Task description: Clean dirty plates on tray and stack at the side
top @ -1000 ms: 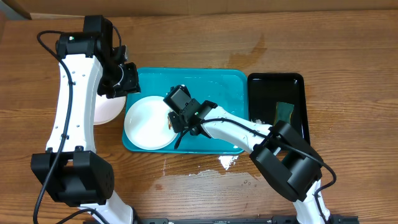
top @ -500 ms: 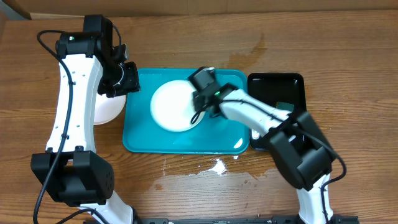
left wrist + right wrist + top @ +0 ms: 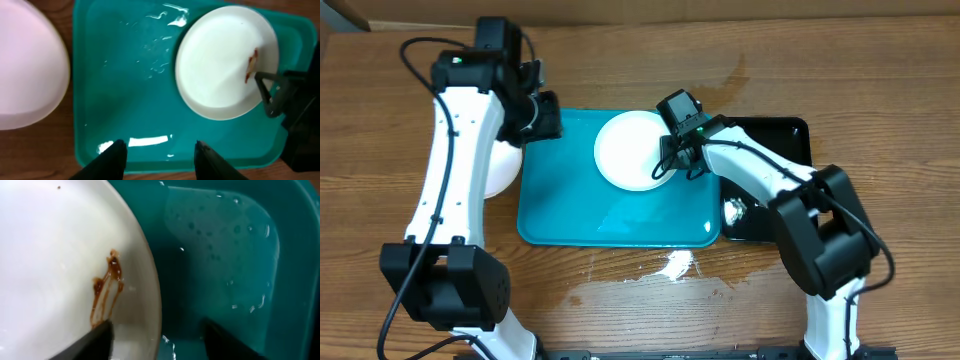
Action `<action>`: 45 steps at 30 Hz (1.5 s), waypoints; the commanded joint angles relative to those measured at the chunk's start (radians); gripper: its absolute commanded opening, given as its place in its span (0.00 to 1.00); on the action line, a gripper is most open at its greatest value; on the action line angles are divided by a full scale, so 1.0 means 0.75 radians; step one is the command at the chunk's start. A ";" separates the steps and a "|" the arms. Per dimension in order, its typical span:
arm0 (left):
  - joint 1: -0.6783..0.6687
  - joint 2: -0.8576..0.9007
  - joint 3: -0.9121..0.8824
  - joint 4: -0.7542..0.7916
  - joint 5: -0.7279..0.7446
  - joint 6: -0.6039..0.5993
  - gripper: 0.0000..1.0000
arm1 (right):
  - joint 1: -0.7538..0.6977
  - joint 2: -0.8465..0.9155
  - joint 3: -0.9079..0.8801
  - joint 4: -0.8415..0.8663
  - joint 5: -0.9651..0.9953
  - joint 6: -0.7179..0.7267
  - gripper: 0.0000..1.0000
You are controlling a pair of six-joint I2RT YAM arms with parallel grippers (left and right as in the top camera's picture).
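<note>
Step in hand, as judged: letting go of the soiled plate (image 3: 632, 150) after sliding it across the tray. It lay flat in the tray (image 3: 580, 215) toward 12 o'clock. A brown smear (image 3: 106, 287) near its 3 o'clock rim showed it was not yet clean.

The tray floor carried a film of water, so the plate was judged liable to skate. Recommended for the next grip: close squarely on the rim, keep off the smear, and lift level before any wiping.

The right pincer (image 3: 159, 337) stood spread and held nothing. One finger lay over the plate and the other over the tray, with the rim between them. Contact with the rim could not be established.

The left pincer (image 3: 160, 152) was likewise spread and empty, above the tray's 10 o'clock corner.

A pale plate (image 3: 25, 65) lay on the worktop (image 3: 880, 80) at the tray's 9 o'clock, just beside it.
</note>
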 commanded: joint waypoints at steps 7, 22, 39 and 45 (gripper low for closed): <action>-0.162 0.107 -0.017 0.129 -0.003 -0.143 0.41 | -0.081 -0.480 0.004 -0.223 -0.001 -0.037 1.00; -0.203 0.490 -0.017 0.221 -0.072 -0.172 0.49 | -0.403 -0.583 -0.081 -0.499 -0.002 -0.031 1.00; -0.203 0.617 -0.017 0.266 -0.089 -0.171 0.11 | -0.468 -0.575 -0.433 -0.191 -0.032 0.084 0.97; -0.203 0.617 -0.017 0.264 -0.088 -0.172 0.12 | -0.467 -0.574 -0.571 -0.070 -0.032 0.150 0.93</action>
